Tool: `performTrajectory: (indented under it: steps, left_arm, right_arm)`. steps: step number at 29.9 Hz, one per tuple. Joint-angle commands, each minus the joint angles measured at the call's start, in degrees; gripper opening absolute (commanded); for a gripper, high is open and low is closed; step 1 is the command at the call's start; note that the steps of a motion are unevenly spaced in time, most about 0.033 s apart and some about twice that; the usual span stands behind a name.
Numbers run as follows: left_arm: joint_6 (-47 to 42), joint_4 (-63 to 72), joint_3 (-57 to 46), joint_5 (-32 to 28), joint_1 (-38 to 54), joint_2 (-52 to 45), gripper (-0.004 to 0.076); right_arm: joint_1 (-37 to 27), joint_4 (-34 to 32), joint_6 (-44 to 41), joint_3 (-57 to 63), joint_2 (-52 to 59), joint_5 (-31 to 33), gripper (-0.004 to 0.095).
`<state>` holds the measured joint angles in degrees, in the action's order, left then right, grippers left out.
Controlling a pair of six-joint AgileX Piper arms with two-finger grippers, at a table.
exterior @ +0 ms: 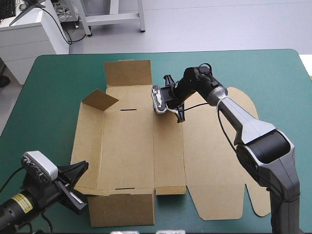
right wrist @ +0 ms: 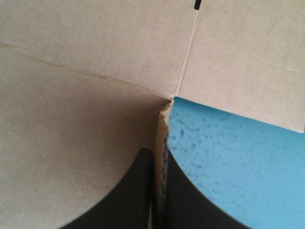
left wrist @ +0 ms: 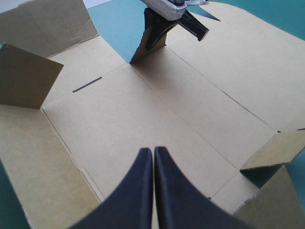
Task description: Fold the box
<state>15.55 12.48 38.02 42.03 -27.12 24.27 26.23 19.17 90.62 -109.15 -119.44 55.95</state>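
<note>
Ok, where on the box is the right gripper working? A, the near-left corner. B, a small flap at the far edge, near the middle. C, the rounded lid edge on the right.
B: the right gripper is shut on a small raised flap at the far edge of the box, as the high view and both wrist views show.

The box lies in the middle of the table. The right gripper pinches its far flap, and the left gripper sits at its near-left corner.

Lab: white cabinet w/ cables, metal frame legs, grey floor.
</note>
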Motion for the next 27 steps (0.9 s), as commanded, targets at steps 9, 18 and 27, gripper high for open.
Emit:
performTrajectory:
  steps: [9, 18, 27]
  left_arm:
    - [-0.39, 0.34, 1.97, -4.20, -0.30, 0.48, -0.0008]
    - [-0.28, 0.34, 1.97, -4.94, -0.30, 0.48, -0.0008]
    - [-0.25, 0.34, 1.97, -7.26, -0.30, 0.48, -0.0008]
  right_arm:
    - [0.12, 1.84, -11.40, -2.83, 3.37, -2.04, 0.0611]
    - [0.12, 0.45, -35.74, -9.51, 3.95, 5.08, 0.0507]
    - [-1.74, -10.00, -54.73, -16.46, 5.13, 13.06, -0.0014]
